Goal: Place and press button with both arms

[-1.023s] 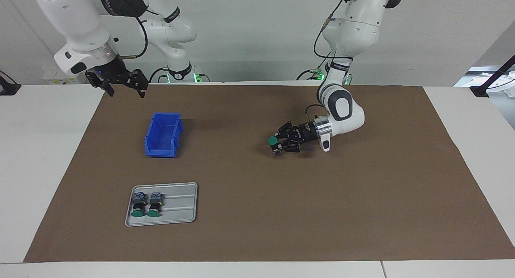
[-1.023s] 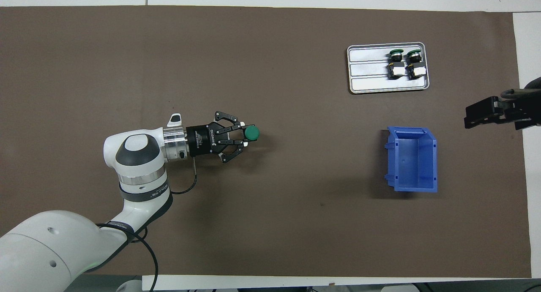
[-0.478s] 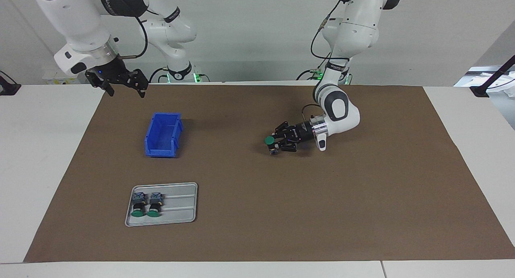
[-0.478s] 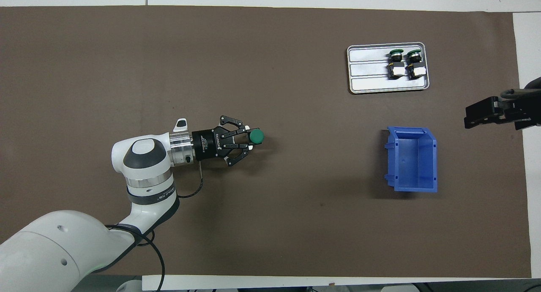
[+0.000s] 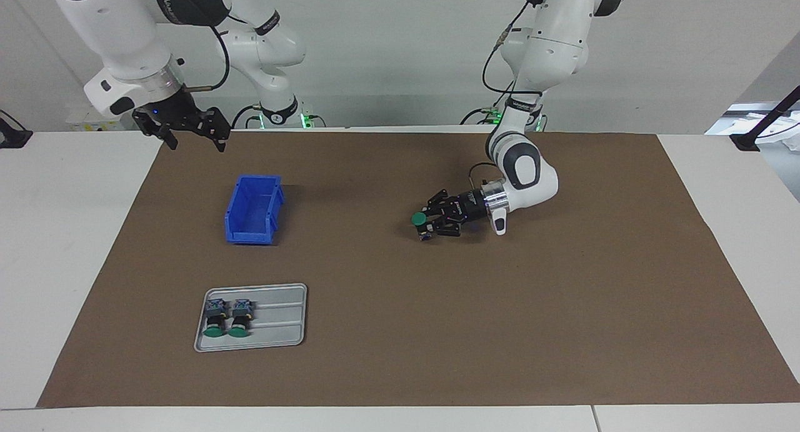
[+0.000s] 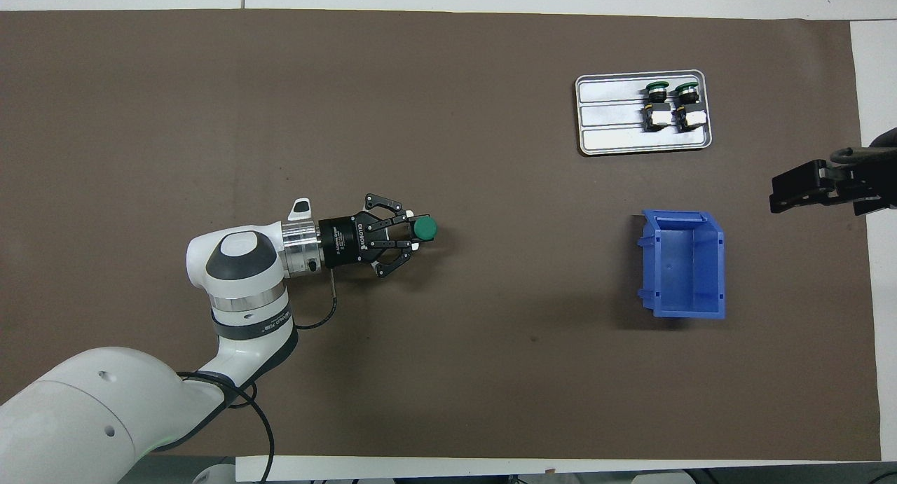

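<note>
A button with a round green cap [image 5: 418,219] stands cap-up in my left gripper [image 5: 427,226], which is shut on its black body low over the brown mat near the table's middle. The gripper lies nearly level. In the overhead view the cap [image 6: 424,227] sits at the tips of the left gripper [image 6: 413,233]. I cannot tell whether the button's lower end touches the mat. My right gripper [image 5: 195,145] is open and empty, raised over the mat's edge beside the blue bin; it also shows in the overhead view [image 6: 783,193]. The right arm waits.
A blue bin [image 5: 253,210] [image 6: 683,267] stands empty toward the right arm's end. Farther from the robots lies a grey tray [image 5: 281,341] [image 6: 610,144] with two more green-capped buttons [image 5: 227,319] [image 6: 671,106] lying side by side.
My left gripper has moved a little toward the right arm's end with the button in it, then nearly stopped. The right arm has not moved.
</note>
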Motion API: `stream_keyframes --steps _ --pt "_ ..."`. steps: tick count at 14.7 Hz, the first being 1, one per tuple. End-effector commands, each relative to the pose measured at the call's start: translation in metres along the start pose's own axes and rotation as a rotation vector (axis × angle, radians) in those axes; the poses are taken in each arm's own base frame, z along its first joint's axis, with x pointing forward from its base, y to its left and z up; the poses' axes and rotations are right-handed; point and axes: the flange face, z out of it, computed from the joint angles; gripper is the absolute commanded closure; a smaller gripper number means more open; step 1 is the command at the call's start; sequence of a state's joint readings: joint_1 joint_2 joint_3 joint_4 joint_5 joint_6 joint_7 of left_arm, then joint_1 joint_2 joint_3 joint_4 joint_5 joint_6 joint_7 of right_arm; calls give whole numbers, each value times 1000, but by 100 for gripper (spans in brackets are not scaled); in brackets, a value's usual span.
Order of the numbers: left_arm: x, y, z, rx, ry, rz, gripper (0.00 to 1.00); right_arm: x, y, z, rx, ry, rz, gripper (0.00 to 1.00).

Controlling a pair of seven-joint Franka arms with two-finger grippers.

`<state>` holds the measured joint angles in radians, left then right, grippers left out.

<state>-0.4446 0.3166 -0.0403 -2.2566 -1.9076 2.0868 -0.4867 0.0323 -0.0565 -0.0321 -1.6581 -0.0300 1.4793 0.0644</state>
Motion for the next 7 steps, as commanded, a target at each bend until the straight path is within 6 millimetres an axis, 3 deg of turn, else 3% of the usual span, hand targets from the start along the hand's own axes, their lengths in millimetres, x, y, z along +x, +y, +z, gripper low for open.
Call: stream_keyframes --steps 1,7 --pt "1 -6 -1 -14 -7 5 63 -6 4 1 -5 9 -10 1" --pt "3 -8 -1 -13 -4 0 55 -6 3 1 -7 9 -12 1"
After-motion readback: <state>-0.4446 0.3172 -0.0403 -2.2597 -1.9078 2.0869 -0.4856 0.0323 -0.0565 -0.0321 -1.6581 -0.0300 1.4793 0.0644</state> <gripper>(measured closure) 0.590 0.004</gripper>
